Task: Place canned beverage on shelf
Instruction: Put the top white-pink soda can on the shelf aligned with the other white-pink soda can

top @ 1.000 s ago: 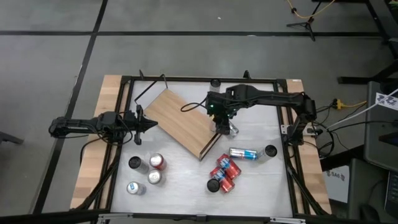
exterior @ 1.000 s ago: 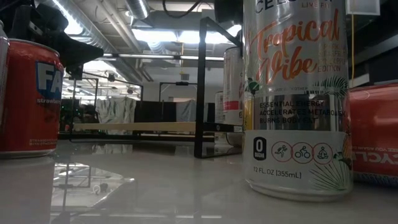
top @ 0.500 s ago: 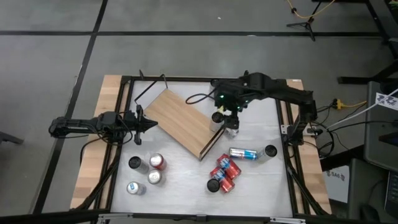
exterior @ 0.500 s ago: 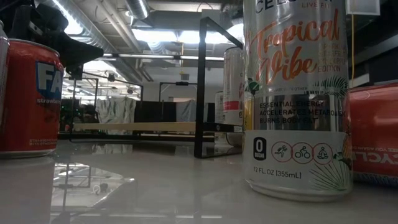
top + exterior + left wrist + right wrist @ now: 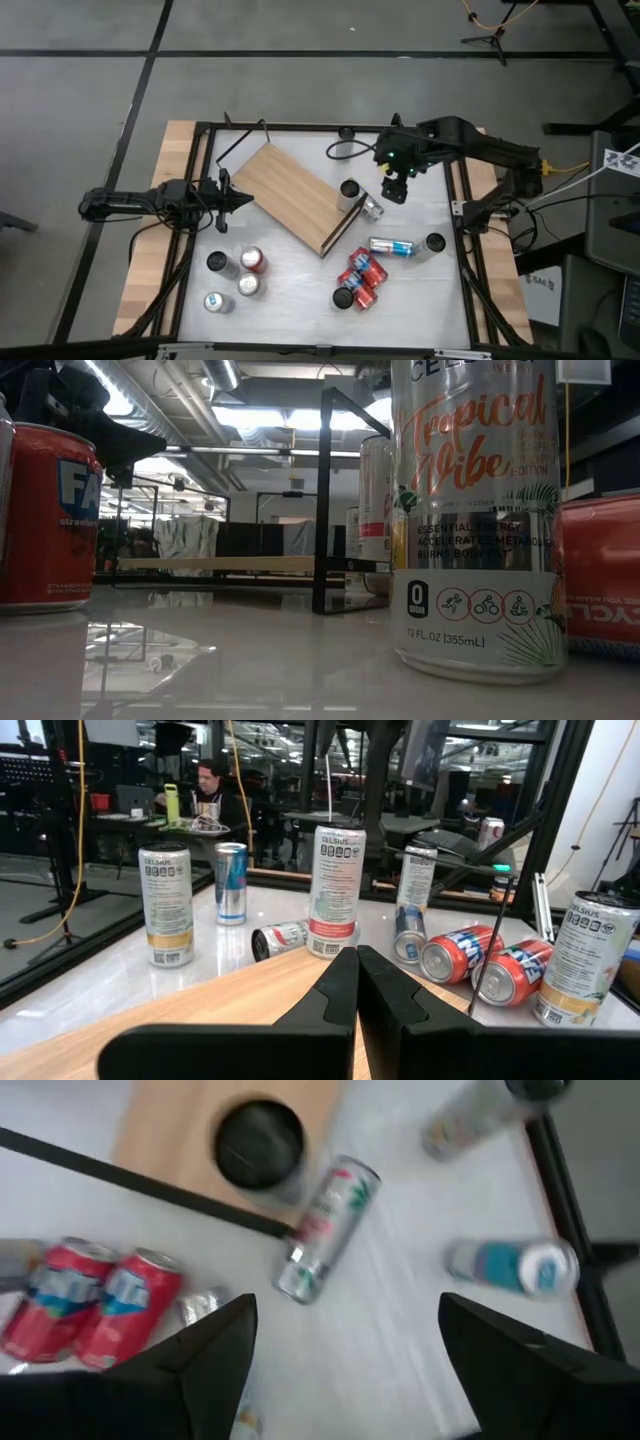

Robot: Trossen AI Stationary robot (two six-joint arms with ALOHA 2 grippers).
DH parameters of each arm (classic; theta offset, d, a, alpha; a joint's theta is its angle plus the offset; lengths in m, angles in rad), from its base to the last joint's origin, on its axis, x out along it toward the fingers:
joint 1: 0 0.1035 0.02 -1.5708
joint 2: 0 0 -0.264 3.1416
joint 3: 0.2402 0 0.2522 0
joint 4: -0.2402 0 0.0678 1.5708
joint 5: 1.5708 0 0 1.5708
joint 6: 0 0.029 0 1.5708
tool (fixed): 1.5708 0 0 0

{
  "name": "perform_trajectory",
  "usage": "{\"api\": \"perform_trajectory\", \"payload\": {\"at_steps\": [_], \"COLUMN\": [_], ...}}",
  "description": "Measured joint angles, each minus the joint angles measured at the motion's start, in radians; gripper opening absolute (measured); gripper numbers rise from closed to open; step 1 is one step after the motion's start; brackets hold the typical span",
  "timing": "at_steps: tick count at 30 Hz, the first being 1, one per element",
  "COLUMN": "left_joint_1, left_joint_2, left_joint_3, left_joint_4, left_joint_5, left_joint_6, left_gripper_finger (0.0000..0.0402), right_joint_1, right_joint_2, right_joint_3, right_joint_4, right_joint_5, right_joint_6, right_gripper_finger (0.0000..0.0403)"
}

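Observation:
The shelf (image 5: 290,195), a light-wood board on a black wire frame, lies aslant in the middle of the table. A tall dark-topped can (image 5: 349,190) (image 5: 259,1145) stands upright on the board's right end, also seen in the left wrist view (image 5: 335,892). A silver can (image 5: 372,208) (image 5: 322,1228) lies on its side on the table just beside that end. My right gripper (image 5: 397,188) (image 5: 350,1370) hovers open to the right of both cans, pointing steeply down, with nothing between its fingers. My left gripper (image 5: 240,200) (image 5: 357,985) is shut and level at the shelf's left corner.
Several upright cans (image 5: 235,275) stand near left. Red cans (image 5: 358,280) lie near right beside a lying blue can (image 5: 392,247) and an upright can (image 5: 434,243). One can (image 5: 346,133) stands by the far edge. A black frame (image 5: 455,180) rings the table.
My right gripper has risen from above the shelf's right end and gone toward the table's right edge, rolling a little. The dark-topped can stays standing on the shelf where the gripper was. The lying can has not moved.

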State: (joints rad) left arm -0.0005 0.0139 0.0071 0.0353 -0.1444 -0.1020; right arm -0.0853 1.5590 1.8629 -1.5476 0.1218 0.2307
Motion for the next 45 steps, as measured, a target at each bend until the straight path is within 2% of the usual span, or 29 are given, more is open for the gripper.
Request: {"api": "perform_trajectory", "payload": {"at_steps": [10, 17, 25, 39, 45], "left_joint_1": [0.0, 0.0, 0.0, 0.0, 0.0], "left_joint_2": [0.0, 0.0, 0.0, 0.0, 0.0], "left_joint_3": [0.0, 0.0, 0.0, 0.0, 0.0], "left_joint_4": [0.0, 0.0, 0.0, 0.0, 0.0], "left_joint_5": [0.0, 0.0, 0.0, 0.0, 0.0], "left_joint_6": [0.0, 0.0, 0.0, 0.0, 0.0], "left_gripper_finger": [0.0, 0.0, 0.0, 0.0, 0.0], "right_joint_1": [0.0, 0.0, 0.0, 0.0, 0.0], "right_joint_2": [-0.178, -0.204, -0.2, -0.2, -0.2], "right_joint_3": [-0.437, -0.655, -0.804, -1.011, -1.061], "right_joint_4": [0.231, 0.425, 0.637, 0.894, 0.979], "right_joint_5": [-0.009, -0.071, -0.086, -0.088, -0.088], "right_joint_6": [0.142, 0.188, 0.188, 0.211, 0.224], "right_gripper_finger": [0.0308, 0.0308, 0.0308, 0.0308, 0.0308]}}
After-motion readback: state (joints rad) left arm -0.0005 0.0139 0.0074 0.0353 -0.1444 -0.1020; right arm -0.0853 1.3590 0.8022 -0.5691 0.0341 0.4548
